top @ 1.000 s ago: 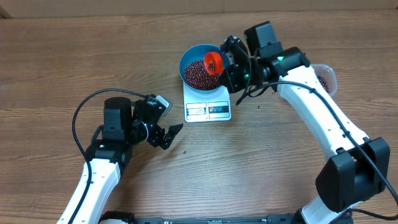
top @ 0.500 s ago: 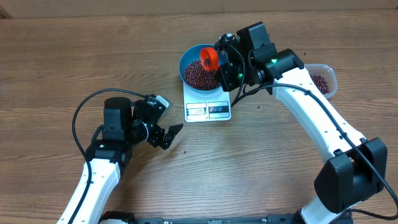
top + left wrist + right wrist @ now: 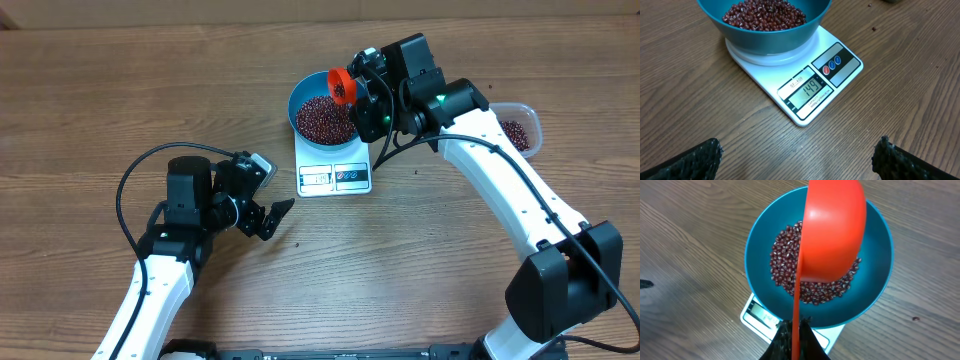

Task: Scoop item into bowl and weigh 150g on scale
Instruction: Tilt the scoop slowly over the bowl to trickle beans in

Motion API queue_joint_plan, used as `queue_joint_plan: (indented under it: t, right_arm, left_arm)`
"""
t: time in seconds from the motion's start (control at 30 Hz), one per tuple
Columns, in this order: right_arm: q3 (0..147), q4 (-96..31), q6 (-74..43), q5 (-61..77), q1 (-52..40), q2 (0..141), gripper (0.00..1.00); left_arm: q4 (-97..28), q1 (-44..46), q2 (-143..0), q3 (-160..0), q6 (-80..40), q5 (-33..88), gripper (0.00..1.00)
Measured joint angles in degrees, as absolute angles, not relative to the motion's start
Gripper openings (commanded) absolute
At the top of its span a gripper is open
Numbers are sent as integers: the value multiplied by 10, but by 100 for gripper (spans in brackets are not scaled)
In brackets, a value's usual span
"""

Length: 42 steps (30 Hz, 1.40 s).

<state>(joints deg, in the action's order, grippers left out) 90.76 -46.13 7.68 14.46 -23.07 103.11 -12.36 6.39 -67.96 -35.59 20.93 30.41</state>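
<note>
The teal bowl [image 3: 300,95] stands on the white scale [image 3: 335,177] and holds a heap of dark red-brown beans [image 3: 320,120]. In the left wrist view the scale [image 3: 805,95] shows 149 under the bowl [image 3: 765,40]. My right gripper [image 3: 370,98] is shut on the thin handle of an orange-red scoop [image 3: 340,84], which hangs tilted over the bowl's far side. The right wrist view shows the scoop's underside [image 3: 832,230] above the beans [image 3: 785,265], with the gripper [image 3: 796,330] pinching the handle. My left gripper [image 3: 272,218] is open over bare table, left and in front of the scale.
A clear plastic tub [image 3: 520,130] with more beans sits at the right, behind the right arm. A few loose beans [image 3: 417,172] lie on the wood near the scale. A black cable [image 3: 130,190] loops beside the left arm.
The right arm has moved the scoop slightly toward the bowl's far rim. The left arm has not moved.
</note>
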Motion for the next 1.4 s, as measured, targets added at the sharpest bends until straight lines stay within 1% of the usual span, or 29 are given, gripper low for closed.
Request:
queue_joint_plan:
  t: [0.7, 1.4]
  right_arm:
    - [908, -463, 182, 101, -231, 1031, 4]
    - [908, -455, 207, 77, -231, 1031, 4]
  left_arm:
    - [-124, 64, -679, -356, 209, 304, 99]
    - [-124, 64, -679, -356, 209, 304, 100]
